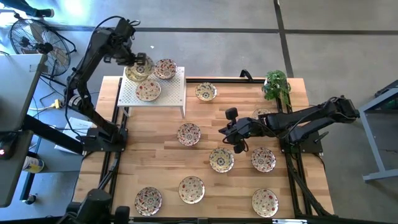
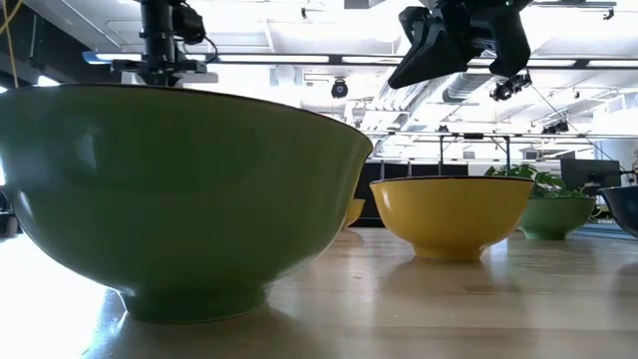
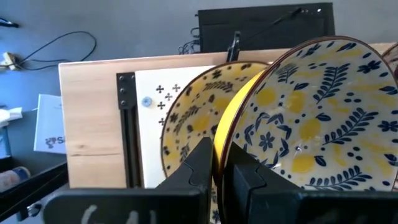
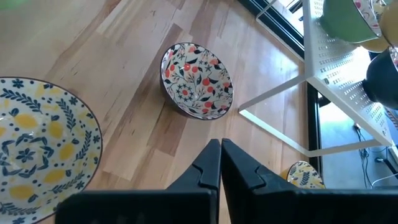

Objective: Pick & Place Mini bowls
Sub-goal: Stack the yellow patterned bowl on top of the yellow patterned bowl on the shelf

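My left gripper (image 1: 140, 61) is at the far left, over the white perforated rack (image 1: 171, 93), shut on a yellow mini bowl with blue leaves (image 3: 311, 118). A second yellow bowl (image 3: 189, 121) lies on the rack just beyond it. Two redder bowls (image 1: 165, 68) (image 1: 148, 91) sit on the rack. My right gripper (image 1: 233, 138) is shut and empty above the table's middle, with a red-flowered bowl (image 4: 198, 79) ahead of it and a yellow one (image 4: 37, 149) beside it. Several more bowls stand on the table. My left gripper pinches the yellow bowl's rim (image 3: 221, 134), one finger (image 3: 249, 177) inside the bowl and the other (image 3: 196, 168) outside. The fingers come from above. The bowl sits over the second yellow bowl; whether they touch I cannot tell.
A green plant (image 1: 277, 84) stands at the far right of the table. The rack's thin white legs (image 4: 305, 81) stand on the wood. In the low view a green-sided bowl (image 2: 179, 189) and a yellow-sided one (image 2: 449, 214) stand close to the camera. A fan (image 1: 31, 37) stands off the table at the left.
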